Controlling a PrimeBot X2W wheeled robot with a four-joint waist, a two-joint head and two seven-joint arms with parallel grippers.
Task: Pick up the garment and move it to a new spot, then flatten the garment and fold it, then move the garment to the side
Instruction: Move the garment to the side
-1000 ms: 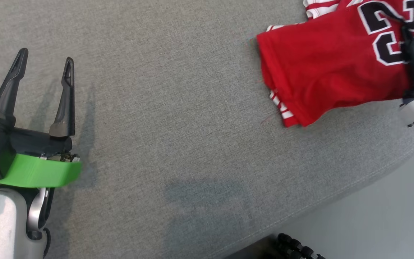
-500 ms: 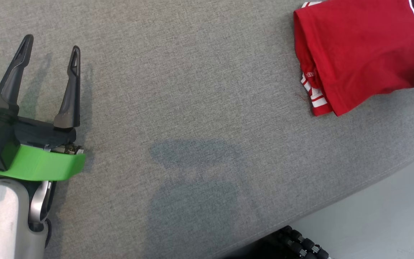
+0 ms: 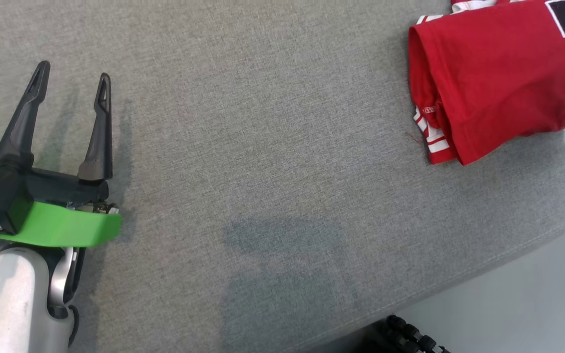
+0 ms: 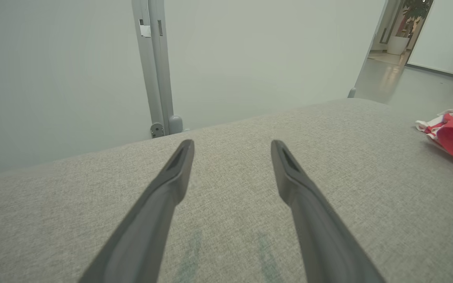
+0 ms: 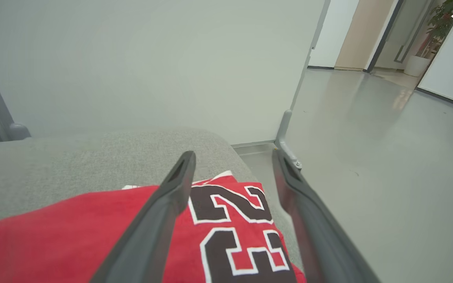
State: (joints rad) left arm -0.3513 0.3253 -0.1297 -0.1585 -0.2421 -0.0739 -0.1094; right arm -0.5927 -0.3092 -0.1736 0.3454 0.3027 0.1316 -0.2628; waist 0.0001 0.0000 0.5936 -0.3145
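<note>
Garment [image 3: 498, 83] is lying folded at the padded surface's [image 3: 263, 147] right edge; I'm judging the move-aside step finishing. Right claw [image 5: 233, 157] above it and left claw [image 3: 73, 73] are gaping wide, empty. Next needs lifting clear without snagging.

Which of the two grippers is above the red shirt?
The right gripper: it hangs over the red shirt, whereas the left gripper is over bare grey surface.

1 garment [image 3: 488, 83] lying on the padded surface [image 3: 263, 147] at its right end, near the edge; left gripper [image 3: 72, 70] over the surface's left part, well apart from the garment; right gripper [image 5: 233, 153] above the garment's right side; floor [image 5: 368, 157] beyond that edge; wall [image 5: 132, 59] behind.
</note>
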